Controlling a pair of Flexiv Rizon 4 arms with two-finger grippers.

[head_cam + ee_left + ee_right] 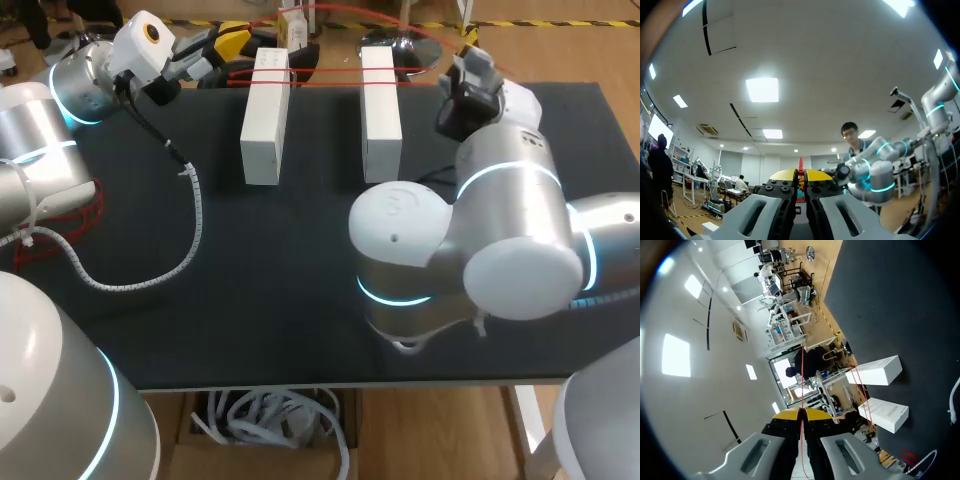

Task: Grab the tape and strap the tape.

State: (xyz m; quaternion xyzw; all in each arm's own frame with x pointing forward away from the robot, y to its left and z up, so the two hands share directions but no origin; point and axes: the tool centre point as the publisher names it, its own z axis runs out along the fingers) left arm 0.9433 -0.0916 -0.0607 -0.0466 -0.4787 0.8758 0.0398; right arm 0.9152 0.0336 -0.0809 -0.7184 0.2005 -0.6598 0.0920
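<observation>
A thin red tape (325, 73) runs across the far ends of two white boxes, the left box (265, 115) and the right box (381, 110), which lie side by side on the black table. Another stretch of the tape arcs above them between my two grippers. My left gripper (240, 45) is at the far left, and its yellow tips (801, 174) are shut on a bit of red tape (801, 164). My right gripper (468, 42) is at the far right, shut (801, 413) on the tape (802, 375), which leads out from between its fingers. Both boxes (875, 371) lie beside it.
A cable in white spiral wrap (195, 210) loops over the table's left part. A shiny dark round object (400, 45) sits at the far edge behind the right box. My right arm's big joints (450, 250) stand over the table's near right.
</observation>
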